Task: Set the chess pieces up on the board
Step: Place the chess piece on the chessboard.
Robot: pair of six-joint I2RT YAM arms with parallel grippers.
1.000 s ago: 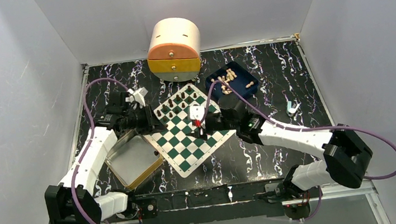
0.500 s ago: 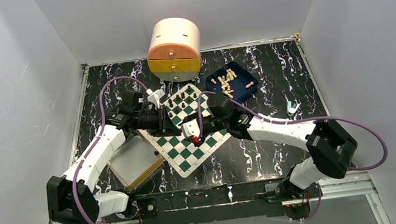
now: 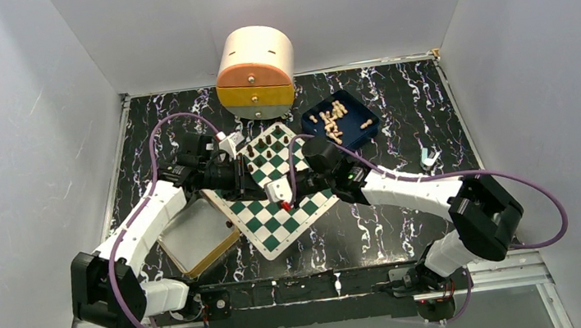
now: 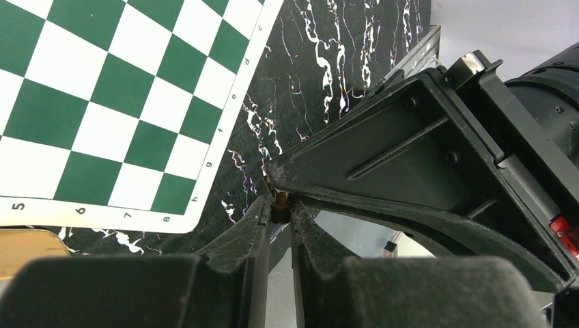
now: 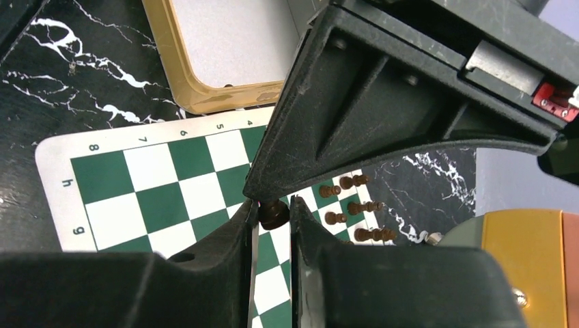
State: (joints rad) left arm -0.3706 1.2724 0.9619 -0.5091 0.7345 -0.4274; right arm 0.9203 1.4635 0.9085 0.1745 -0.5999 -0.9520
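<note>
Handover failure was judged the chief risk at this moment. Nearest the arm bases, the tan-rimmed tray lay just beside the near-left edge of the board, which was set askew on the worktop. Above the board's middle, the left end effector was clamped together on a dark chess piece. The right end effector was drawn in on the same piece from the opposite side, and its fingers appeared to touch it.

With two grips on so small a piece, it could be twisted out sideways. It could also be dropped onto the squares if one side were released before the other was firm. A falling piece could in turn topple the standing dark pieces at the board's far corner. Farther off, pale pieces were lying loose in the blue tray, and the round drawer box stood at the back.

The layout of board, trays and arms was given only by the top view, but the shared piece was hidden there by the two end effectors. In the left wrist view, only a sliver of brown was shown at the fingertips. In the right wrist view, the piece's rounded body was seen between the fingers, with the standing rows beyond it.
</note>
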